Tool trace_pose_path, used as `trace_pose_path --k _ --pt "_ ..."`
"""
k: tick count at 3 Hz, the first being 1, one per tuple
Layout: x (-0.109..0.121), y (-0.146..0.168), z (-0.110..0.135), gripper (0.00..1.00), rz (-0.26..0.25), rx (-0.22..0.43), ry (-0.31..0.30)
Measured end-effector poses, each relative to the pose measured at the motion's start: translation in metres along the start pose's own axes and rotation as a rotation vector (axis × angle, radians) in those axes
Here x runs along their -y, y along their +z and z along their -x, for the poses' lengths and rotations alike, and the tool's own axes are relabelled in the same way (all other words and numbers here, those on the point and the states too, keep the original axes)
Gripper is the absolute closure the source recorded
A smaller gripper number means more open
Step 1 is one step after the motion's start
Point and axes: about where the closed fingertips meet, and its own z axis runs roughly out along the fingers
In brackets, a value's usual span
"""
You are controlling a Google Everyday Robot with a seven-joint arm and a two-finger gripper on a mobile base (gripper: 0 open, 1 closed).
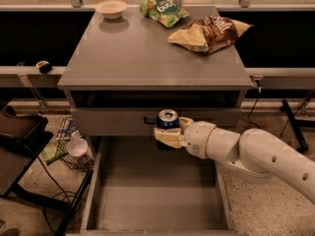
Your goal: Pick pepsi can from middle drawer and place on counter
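Observation:
The pepsi can (167, 119), dark blue with a silver top, is upright in my gripper (164, 135), whose cream fingers (166, 140) are shut around its lower body. The gripper holds the can in the air in front of the cabinet's closed drawer front, just over the back of the open drawer (98, 181), whose inside shows nothing in it. My white arm (256, 156) reaches in from the right. The counter (142, 53), the grey flat cabinet top, lies above and behind the can.
On the counter's far edge are a white bowl (110, 8), a green snack bag (162, 10) and a brown chip bag (211, 32). On the floor to the left are a wire basket with a cup (74, 145), a dark stand (19, 151) and cables.

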Motion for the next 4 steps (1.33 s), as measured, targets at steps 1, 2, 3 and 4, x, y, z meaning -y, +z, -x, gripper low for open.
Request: trace_pose_path --k 1,2,3,4 --pt "-0.004 0.016 -0.007 1.0 0.029 -0.012 -0.018" --pt "-0.013 0.036 -0.06 1.0 0.084 -0.041 -0.037" --pt "-0.023 0.064 -0.114 1.0 0.157 -0.026 -0.078" --pt "-0.031 0.097 -0.159 1.0 0.232 0.004 -0.109"
